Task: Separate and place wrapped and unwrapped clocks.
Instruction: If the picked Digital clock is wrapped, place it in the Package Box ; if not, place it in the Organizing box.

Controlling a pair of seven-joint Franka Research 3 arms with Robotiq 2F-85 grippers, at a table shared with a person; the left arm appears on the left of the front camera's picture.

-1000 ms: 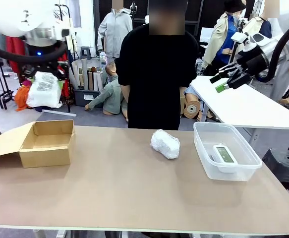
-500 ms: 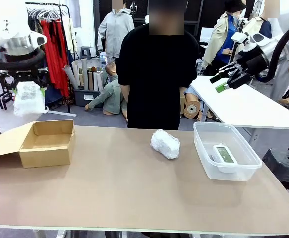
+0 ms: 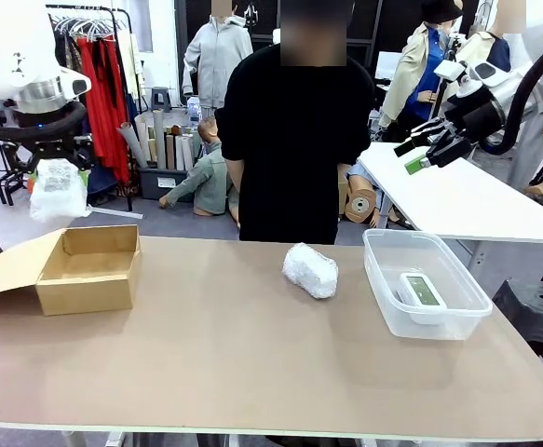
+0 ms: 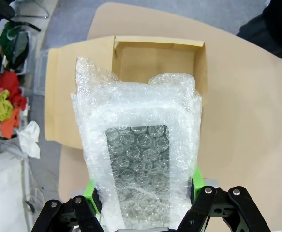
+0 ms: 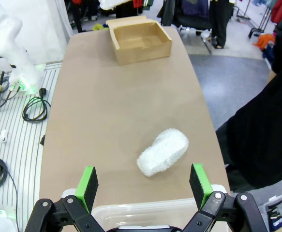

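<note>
The left fingers [image 4: 90, 192] clamp the flat bubble-wrapped bundle [image 4: 138, 159], an open cardboard box [image 4: 155, 60] beyond their tips; the right fingers [image 5: 88, 181] stand wide apart, the rounder bubble-wrapped bundle [image 5: 162, 152] lying on the bench [image 5: 107, 106] beyond them.

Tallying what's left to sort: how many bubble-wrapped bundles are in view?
2. The first bundle is held in the left fingers above the cardboard box; the second bundle lies on the table between that box and the clear tub. None seems hidden.
</note>
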